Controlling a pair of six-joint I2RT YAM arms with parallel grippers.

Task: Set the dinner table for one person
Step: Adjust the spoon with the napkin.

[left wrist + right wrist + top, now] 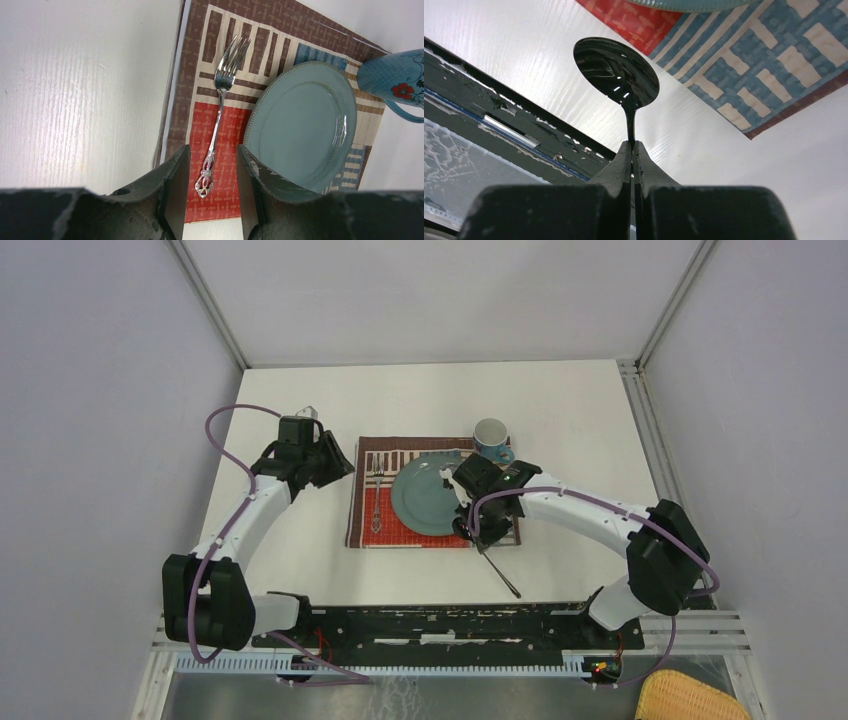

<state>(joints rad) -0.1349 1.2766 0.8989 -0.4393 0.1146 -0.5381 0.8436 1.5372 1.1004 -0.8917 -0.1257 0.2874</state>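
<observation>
Laying the spoon (616, 72) beside the plate (425, 498): right gripper (632, 145) pinched tight on its handle.
Dinner table (560, 410) lies white and flat under everything, with the placemat (365, 530) at its middle. Fork (222, 95) is down on the mat left of the plate, mug (490, 437) at the mat's far right corner. Spoon hangs over bare table by the mat's near right corner, handle aimed toward the near rail. Best to swing it parallel to the fork, bowl pointing away, over the strip right of the plate, lower it flat, then release clear of the rim. Left gripper (212, 150) has its jaws spread, holds nothing and hovers above bare table left of the mat.
</observation>
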